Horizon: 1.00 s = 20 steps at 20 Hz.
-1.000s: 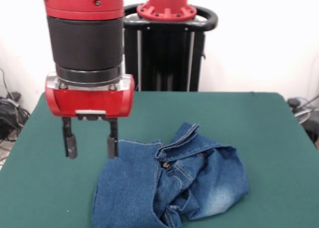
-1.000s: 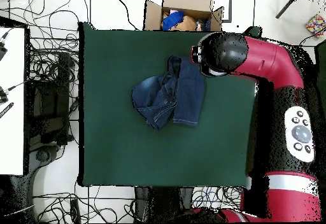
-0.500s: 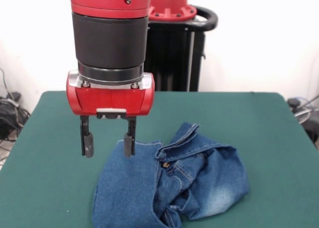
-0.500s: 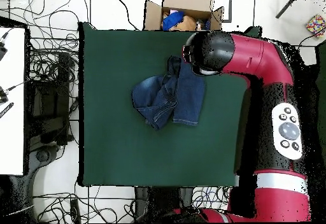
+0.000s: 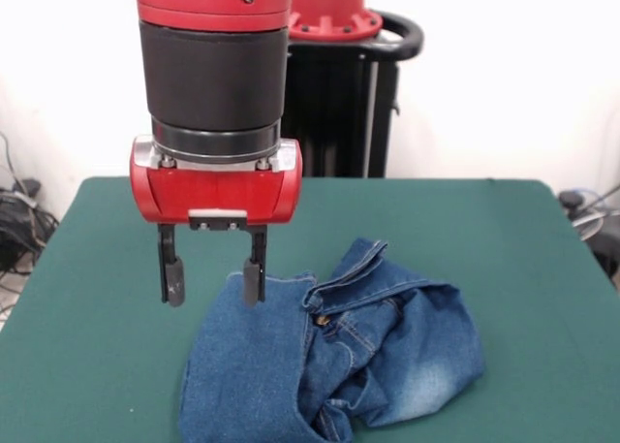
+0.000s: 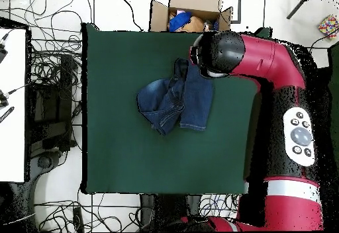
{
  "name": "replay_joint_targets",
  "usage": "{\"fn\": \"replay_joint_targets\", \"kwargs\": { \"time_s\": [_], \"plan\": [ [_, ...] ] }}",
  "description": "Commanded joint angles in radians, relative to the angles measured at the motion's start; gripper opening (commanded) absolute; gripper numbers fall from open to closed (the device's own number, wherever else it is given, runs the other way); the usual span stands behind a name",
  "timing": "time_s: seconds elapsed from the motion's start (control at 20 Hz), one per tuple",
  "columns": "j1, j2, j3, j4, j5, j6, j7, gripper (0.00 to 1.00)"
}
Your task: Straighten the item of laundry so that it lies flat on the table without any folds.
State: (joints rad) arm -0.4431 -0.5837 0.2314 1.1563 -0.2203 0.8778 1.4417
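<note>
The blue denim jeans (image 5: 329, 361) lie bunched and folded on the dark green table (image 5: 504, 239), toward its near side in the front view. They also show in the overhead view (image 6: 177, 101), above the table's middle. My gripper (image 5: 213, 286) is open and hangs over the far left corner of the jeans. One finger (image 5: 253, 278) is at the cloth's edge, the other (image 5: 171, 280) is over bare table. In the overhead view the arm's head (image 6: 215, 53) covers the gripper.
An open cardboard box (image 6: 192, 12) with coloured things stands beyond the table's top edge in the overhead view. Cables (image 6: 53, 98) lie on the floor at the left. The robot's black pedestal (image 5: 329, 104) stands behind the table.
The gripper moved right from beside the jeans to over their far left corner about a second ago. It has held nearly still in the last half second.
</note>
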Motion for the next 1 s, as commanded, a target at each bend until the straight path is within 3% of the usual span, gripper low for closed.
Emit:
{"fn": "replay_joint_targets", "kwargs": {
  "time_s": [0.05,0.3,0.7,1.0],
  "plan": [
    [0.003,0.086,-0.010,0.021,0.022,0.042,0.148,1.00],
    [0.018,0.100,-0.009,0.017,0.032,0.020,0.182,1.00],
    [0.079,0.060,-0.038,0.110,0.053,-0.047,0.298,1.00],
    [0.121,0.033,-0.057,0.128,0.080,-0.030,0.348,1.00]
  ]
}}
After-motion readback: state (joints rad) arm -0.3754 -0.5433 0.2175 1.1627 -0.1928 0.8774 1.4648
